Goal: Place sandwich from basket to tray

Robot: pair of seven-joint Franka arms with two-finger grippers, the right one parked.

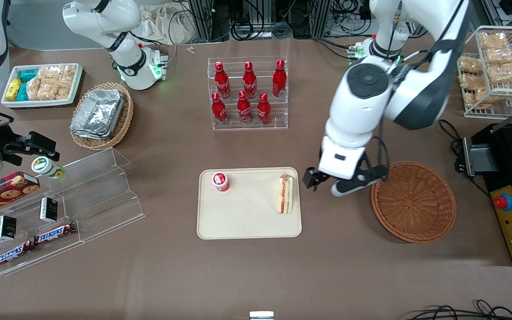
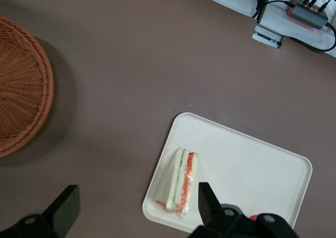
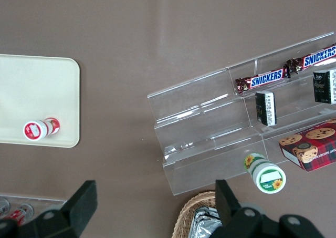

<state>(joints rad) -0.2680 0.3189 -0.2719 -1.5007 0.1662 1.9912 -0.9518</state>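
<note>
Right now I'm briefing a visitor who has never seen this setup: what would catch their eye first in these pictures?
Probably the sandwich, lying on the tray at the edge nearest the basket, which sits bare. Next, the gripper, open, above the table between tray and basket. Then the red bottles in their clear rack, farther from the front camera than the tray.

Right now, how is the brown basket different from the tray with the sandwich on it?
The basket is round, woven and reddish-brown; the tray is a smooth beige rectangle with rounded corners. The basket holds nothing, while the tray carries the sandwich and a small red-and-white container. The basket lies nearer the working arm's end of the table than the tray. Both are shallow and rest flat on the table. The open tool hovers above the table between them.
</note>
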